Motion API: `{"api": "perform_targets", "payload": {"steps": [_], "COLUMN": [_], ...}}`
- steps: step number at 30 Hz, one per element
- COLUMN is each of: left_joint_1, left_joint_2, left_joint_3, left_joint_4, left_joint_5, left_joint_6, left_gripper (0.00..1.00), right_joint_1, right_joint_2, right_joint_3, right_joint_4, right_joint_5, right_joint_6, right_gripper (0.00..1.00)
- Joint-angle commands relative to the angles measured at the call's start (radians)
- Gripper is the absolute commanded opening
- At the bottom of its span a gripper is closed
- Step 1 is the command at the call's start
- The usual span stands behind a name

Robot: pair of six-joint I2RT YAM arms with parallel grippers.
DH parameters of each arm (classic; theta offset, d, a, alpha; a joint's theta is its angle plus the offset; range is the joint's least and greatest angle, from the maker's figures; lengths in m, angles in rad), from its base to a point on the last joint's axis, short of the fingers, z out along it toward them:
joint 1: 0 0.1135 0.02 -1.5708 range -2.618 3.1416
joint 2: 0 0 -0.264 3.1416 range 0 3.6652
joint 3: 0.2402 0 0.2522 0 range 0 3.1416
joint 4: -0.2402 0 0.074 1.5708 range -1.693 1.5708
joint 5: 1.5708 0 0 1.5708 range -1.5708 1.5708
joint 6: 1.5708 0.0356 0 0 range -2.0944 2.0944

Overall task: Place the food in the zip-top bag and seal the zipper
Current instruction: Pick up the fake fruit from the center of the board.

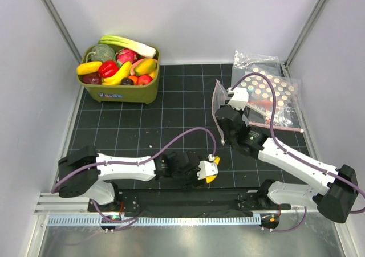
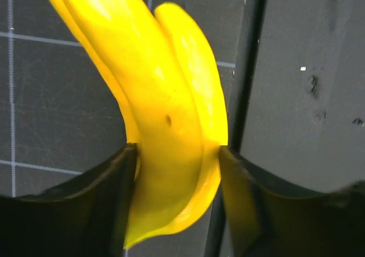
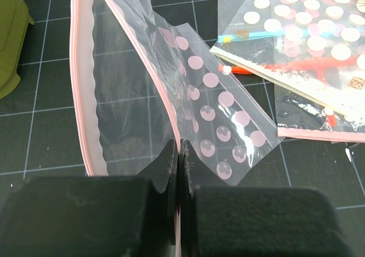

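Observation:
My left gripper (image 1: 212, 170) is closing on the yellow banana bunch (image 1: 211, 178), low over the mat's near edge. In the left wrist view the banana bunch (image 2: 165, 114) sits between both fingers (image 2: 108, 200). My right gripper (image 1: 223, 110) is shut on the zip-top bag (image 1: 218, 99) and holds it up at centre right. In the right wrist view the bag (image 3: 125, 97) is clear with pink dots. Its mouth gapes, and the pinkish zipper (image 3: 80, 97) runs down its left edge. A round red fruit (image 1: 145, 80) and an orange-yellow fruit (image 1: 145, 67) lie in the green basket (image 1: 122, 95).
The basket at the back left also holds a leek and several other toy foods. A pile of larger dotted bags (image 1: 274, 97) lies at the back right, and it shows in the right wrist view (image 3: 308, 40). White walls close in both sides. A black rail (image 1: 188, 203) runs along the near edge.

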Motion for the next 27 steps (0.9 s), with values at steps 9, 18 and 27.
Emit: {"api": "perform_targets", "payload": {"steps": [9, 18, 27], "left_joint_1": [0.083, 0.134, 0.181], "left_joint_2": [-0.184, -0.369, -0.643], "left_joint_3": [-0.061, -0.136, -0.155], "left_joint_4": [0.062, 0.158, 0.264], "left_joint_5": [0.012, -0.038, -0.284], "left_joint_6": [-0.09, -0.16, -0.254], "left_gripper": [0.22, 0.0, 0.0], "right_joint_1": [-0.006, -0.007, -0.006], "right_joint_2": [-0.035, -0.006, 0.085], "right_joint_3": [-0.003, 0.0, 0.026], "right_joint_4": [0.014, 0.037, 0.055], "right_joint_5": [-0.016, -0.085, -0.258], "right_joint_6": [0.01, -0.002, -0.024], "right_gripper": [0.01, 0.01, 0.01]}}
